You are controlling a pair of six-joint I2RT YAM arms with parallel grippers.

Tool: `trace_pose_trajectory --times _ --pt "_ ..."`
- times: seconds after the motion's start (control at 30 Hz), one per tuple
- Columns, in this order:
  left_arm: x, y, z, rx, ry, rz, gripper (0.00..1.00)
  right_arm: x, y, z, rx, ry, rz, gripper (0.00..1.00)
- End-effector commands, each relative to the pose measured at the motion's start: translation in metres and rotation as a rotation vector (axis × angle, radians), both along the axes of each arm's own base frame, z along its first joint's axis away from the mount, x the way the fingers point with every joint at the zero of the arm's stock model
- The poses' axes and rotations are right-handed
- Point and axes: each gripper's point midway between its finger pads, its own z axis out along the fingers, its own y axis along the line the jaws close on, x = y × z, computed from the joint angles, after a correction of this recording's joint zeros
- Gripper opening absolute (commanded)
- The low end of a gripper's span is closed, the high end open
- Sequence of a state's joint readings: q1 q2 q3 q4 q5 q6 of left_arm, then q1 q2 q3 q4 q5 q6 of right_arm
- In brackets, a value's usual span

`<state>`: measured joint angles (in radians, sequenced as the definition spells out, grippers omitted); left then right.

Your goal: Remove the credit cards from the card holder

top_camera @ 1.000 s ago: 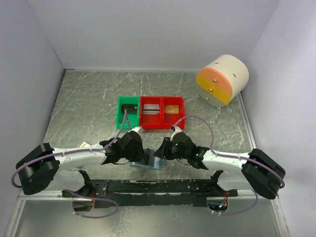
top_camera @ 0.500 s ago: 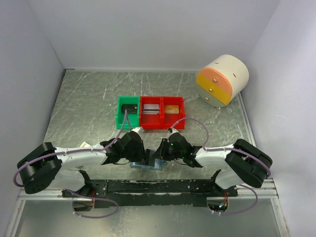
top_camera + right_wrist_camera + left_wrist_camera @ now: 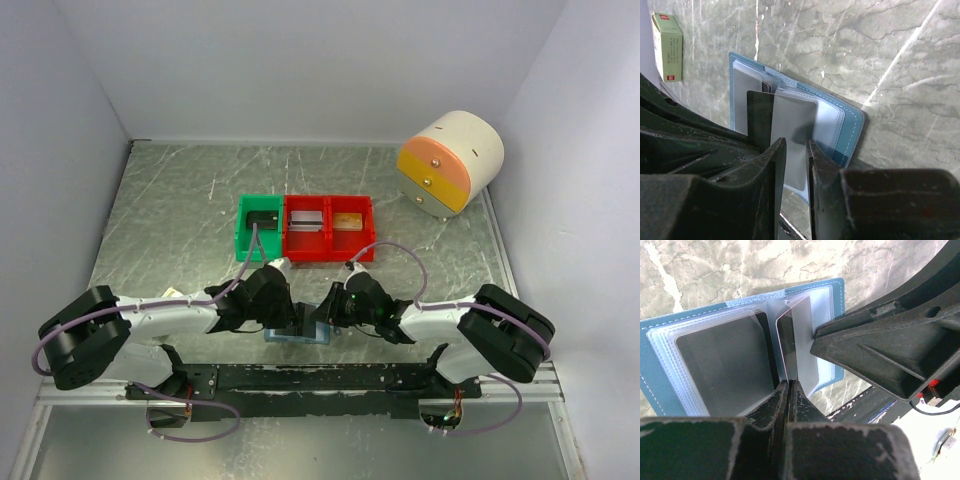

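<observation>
The slate-blue card holder lies open on the table between my two grippers. In the left wrist view it shows clear sleeves, with a dark grey credit card in the left one. My left gripper is shut on the lower edge of an upright grey card with a black stripe. My right gripper hovers over the holder with its jaws a narrow gap apart. A grey card stands up under that gap, with a black stripe along one side. In the top view, the left gripper and right gripper nearly touch.
A green bin and a red two-part bin stand behind the grippers. A cream, orange and yellow drawer unit is at the back right. A small pale green box with a red mark lies near the holder.
The right arm has drawn its elbow in towards the middle while its gripper stayed at the holder. The left arm has hardly moved.
</observation>
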<state>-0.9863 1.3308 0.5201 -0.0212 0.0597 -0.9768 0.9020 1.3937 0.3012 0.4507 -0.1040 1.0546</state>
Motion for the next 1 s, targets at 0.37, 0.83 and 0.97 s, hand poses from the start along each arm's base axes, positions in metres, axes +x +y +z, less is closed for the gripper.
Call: trace_pose_trajectory --times 0.37,0.83,0.97 --pt "0.006 -0.008 0.016 -0.037 -0.049 -0.010 0.13 -0.025 -0.030 -0.042 -0.159 0.101 0.026 0.24" --pt "0.003 -0.024 0.023 -0.124 -0.029 -0.033 0.11 -0.026 -0.032 -0.047 -0.168 0.112 0.019 0.24" --pt "0.005 -0.010 0.018 -0.054 -0.040 -0.004 0.07 -0.023 -0.035 -0.045 -0.186 0.102 0.006 0.24"
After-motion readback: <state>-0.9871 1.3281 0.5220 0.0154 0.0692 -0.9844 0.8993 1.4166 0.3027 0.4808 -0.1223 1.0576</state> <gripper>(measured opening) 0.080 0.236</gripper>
